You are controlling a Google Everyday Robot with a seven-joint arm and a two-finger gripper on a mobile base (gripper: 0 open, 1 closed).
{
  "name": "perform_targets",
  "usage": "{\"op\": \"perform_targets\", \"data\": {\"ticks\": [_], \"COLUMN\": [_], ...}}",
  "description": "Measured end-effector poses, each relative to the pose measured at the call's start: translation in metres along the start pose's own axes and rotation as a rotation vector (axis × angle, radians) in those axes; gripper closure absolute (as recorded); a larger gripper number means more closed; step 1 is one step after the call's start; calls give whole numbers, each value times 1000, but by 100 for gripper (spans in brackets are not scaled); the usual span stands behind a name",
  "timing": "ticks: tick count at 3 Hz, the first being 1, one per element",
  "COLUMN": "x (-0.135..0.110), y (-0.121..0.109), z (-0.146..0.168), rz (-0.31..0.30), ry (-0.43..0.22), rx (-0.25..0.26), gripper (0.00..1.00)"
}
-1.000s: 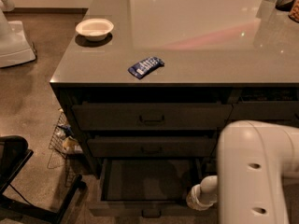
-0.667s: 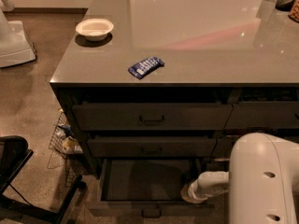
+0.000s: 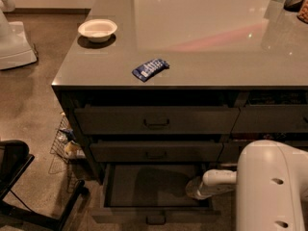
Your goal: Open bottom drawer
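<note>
The bottom drawer (image 3: 155, 214) of the left stack stands pulled out. Its slim front with a small dark centre pull (image 3: 156, 220) is near the lower edge of the camera view, and its plain dark interior (image 3: 149, 184) shows. My white arm (image 3: 272, 186) fills the lower right. My gripper (image 3: 194, 190) reaches left from it over the drawer's right inner side, at the end of a white wrist. Two taller-fronted drawers (image 3: 156, 121) above stay closed.
On the grey counter (image 3: 202, 37) lie a white bowl (image 3: 97, 29) and a blue packet (image 3: 150, 68). A wire basket (image 3: 65, 141) hangs at the cabinet's left side. A black chair base (image 3: 19, 186) stands lower left, a white appliance (image 3: 14, 37) upper left.
My arm's body has shifted right and the wrist has moved a little left and up over the open drawer. The drawer stays pulled out about as far as before.
</note>
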State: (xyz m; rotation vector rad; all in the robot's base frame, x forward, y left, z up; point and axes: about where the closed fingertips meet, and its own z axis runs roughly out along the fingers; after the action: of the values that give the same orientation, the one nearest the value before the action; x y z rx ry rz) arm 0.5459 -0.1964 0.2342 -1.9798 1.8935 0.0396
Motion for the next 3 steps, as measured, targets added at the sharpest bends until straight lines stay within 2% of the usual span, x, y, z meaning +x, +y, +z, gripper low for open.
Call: {"op": "perform_targets", "data": {"ticks": [1, 2, 3], "x": [-3, 6, 20], "y": [17, 63, 101], "z": [30, 66, 55], "rz": [37, 113, 167], "ry": [-24, -49, -1], "rx": [-53, -149, -216], "gripper": [100, 100, 100]}}
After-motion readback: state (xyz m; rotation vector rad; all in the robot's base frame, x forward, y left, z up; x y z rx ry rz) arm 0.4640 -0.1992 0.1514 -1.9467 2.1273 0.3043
